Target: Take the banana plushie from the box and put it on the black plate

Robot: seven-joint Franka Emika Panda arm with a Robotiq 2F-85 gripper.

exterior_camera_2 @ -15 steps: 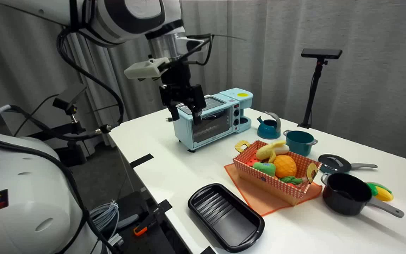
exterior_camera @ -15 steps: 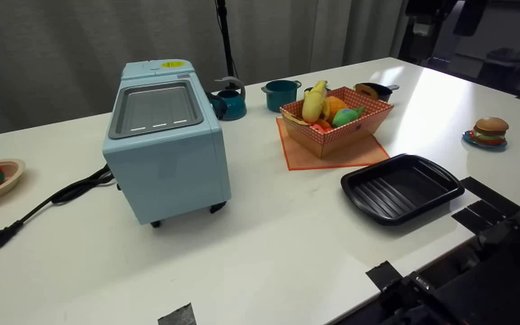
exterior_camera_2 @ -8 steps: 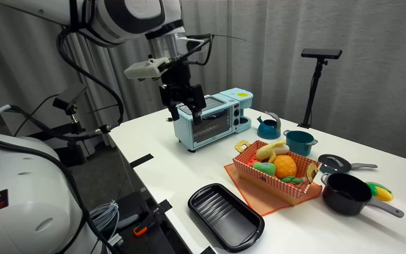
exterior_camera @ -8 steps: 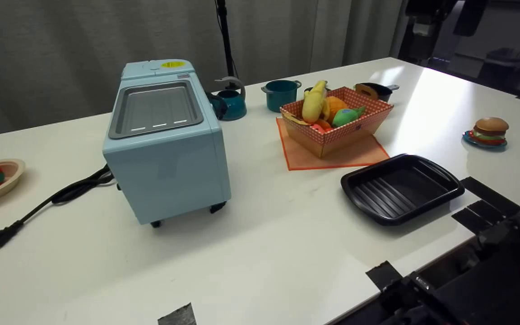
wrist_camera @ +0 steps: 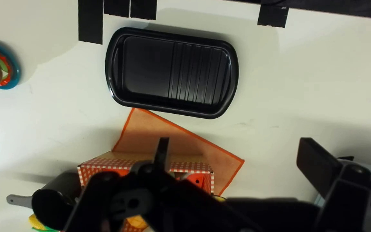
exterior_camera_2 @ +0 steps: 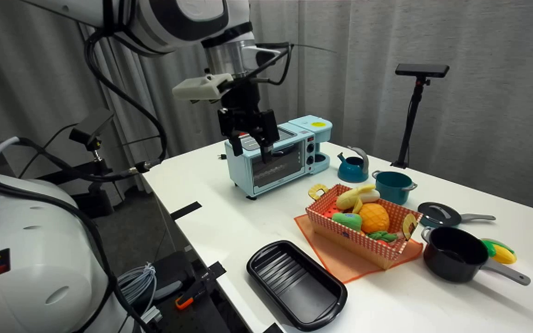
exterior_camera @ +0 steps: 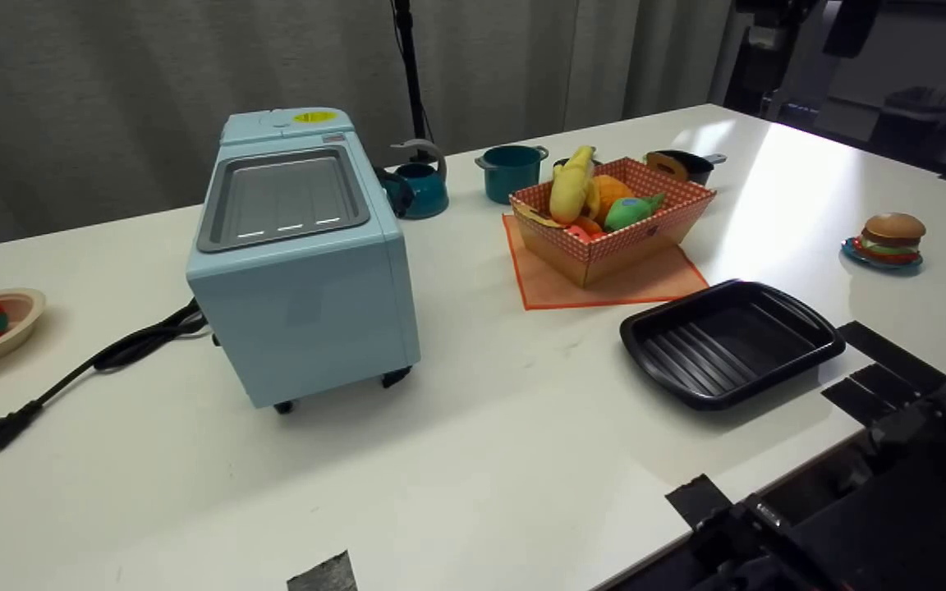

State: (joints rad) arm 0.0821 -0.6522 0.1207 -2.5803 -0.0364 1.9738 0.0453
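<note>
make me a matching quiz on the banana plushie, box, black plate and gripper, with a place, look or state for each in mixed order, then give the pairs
1. Banana plushie
2. Box
3. Black plate
4. Gripper

A. Black, with ridges across part of its inside
B. Jaws apart, gripping nothing
C. Pale yellow, in among other soft toys
D. Standing on an orange cloth

Pairs: 1-C, 2-D, 3-A, 4-B
</note>
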